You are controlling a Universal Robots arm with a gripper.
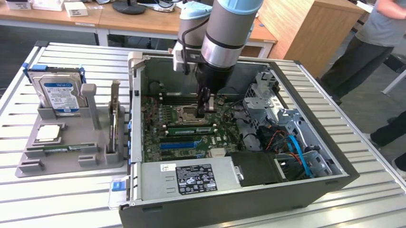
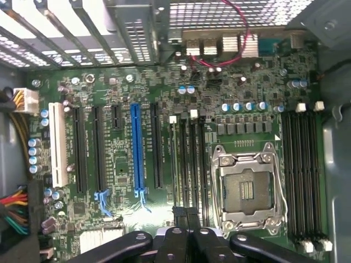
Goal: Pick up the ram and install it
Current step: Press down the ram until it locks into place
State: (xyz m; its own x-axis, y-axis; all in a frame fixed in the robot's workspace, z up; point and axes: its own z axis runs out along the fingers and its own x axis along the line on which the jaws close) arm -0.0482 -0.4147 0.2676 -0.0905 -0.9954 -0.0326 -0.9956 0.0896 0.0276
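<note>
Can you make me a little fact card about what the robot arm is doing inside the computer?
Place: open computer case on a slatted table
Arm: gripper shut, reaching down beside the CPU socket
Ram: the ram stands in a motherboard slot, close by the fingertips; touching unclear
Spare: other ram lies in the grey tray

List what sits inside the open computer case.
Inside the computer case: green motherboard, empty CPU socket, blue slot, ram, power supply, cables. The shut end effector covers the board beneath it.

Tool (image 1: 203,113) shut, arm upright
</note>
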